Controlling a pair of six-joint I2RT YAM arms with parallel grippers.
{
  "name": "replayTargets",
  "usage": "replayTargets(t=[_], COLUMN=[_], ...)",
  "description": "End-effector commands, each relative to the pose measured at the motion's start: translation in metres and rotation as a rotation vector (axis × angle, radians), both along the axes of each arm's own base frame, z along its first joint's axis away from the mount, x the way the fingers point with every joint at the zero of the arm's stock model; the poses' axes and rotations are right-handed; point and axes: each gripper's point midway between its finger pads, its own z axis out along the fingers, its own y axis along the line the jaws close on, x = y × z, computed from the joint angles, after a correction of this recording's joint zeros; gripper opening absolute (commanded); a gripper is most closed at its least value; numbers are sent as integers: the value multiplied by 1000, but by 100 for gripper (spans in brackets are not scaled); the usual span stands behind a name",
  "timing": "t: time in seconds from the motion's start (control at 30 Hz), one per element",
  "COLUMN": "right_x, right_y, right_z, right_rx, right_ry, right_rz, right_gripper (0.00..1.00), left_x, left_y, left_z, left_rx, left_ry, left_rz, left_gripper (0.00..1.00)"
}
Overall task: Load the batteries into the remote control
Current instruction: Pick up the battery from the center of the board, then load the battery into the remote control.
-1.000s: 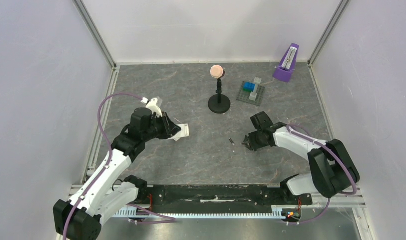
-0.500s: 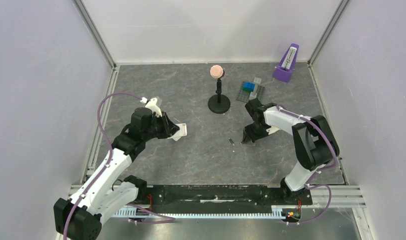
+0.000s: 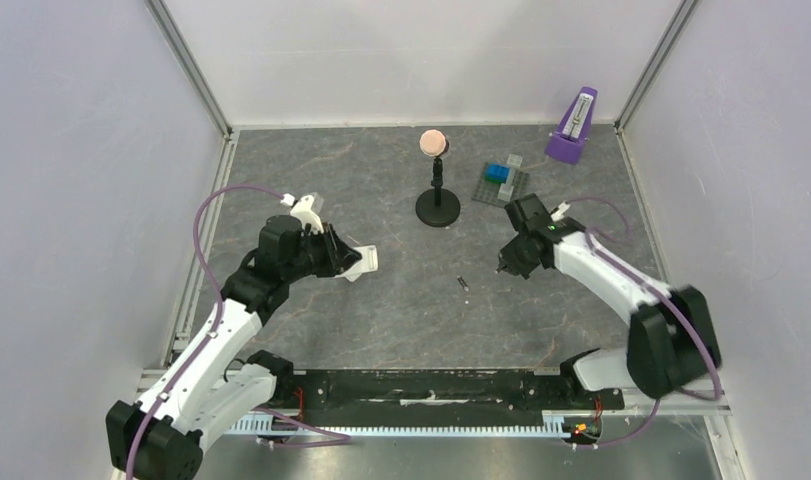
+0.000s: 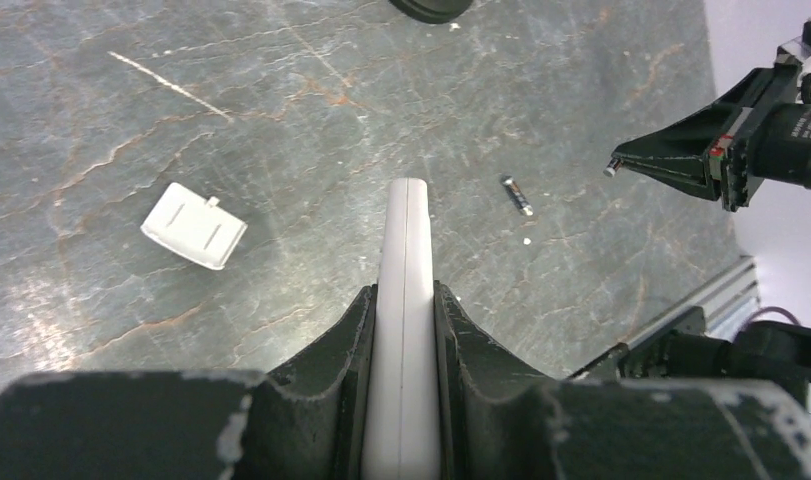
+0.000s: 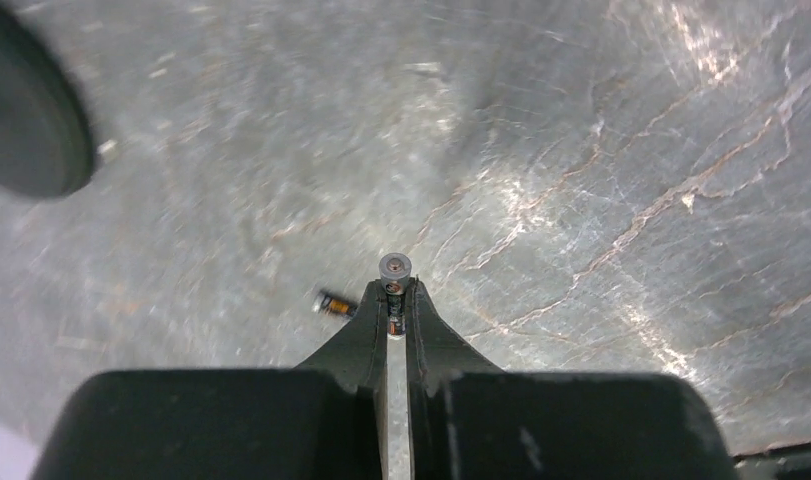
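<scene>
My left gripper is shut on the white remote control and holds it edge-on above the table; in the left wrist view the remote sticks out between the fingers. My right gripper is shut on one battery, whose metal end pokes past the fingertips; it also shows in the left wrist view. The second battery lies on the table between the arms, just left of my right gripper, and shows in both wrist views.
A white battery cover lies on the table left of the remote. A black stand with a pink ball, a grey plate with blue blocks and a purple metronome stand at the back. Walls enclose the table.
My right arm has swung and turned, and its gripper has risen and moved slightly back and right, away from the lying battery, with one battery in it. The left arm has held still.
</scene>
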Motion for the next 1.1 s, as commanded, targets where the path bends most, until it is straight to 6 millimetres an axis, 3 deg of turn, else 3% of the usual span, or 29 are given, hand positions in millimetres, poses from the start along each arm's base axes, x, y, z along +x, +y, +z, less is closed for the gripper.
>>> replayTargets(t=[0.0,0.17,0.33,0.47,0.6,0.93,1.07], right_x=[14,14,8,-20,-49,-111,-121], right_y=[-3,8,53,109,150,214,221], right_z=[44,92,155,200,238,322,335], right_rx=[-18,6,112,147,258,327,284], right_ry=[-278,-482,-770,-896,-1020,-1306,-1363], right_rz=[166,333,611,872,1019,1239,1246], right_gripper=[0,0,0,0,0,0,0], left_x=[-1,-10,-23,-36,-52,-97,-100], left_y=[-17,-28,-43,-51,-55,-54,-52], left_z=[33,52,78,96,119,159,165], left_rx=[-140,-256,-390,-463,-520,-641,-677], left_ry=[-69,-78,-125,-178,-257,-421,-399], left_rz=[-45,-80,-165,-248,-336,-489,-472], left_gripper=[2,2,2,2,2,2,2])
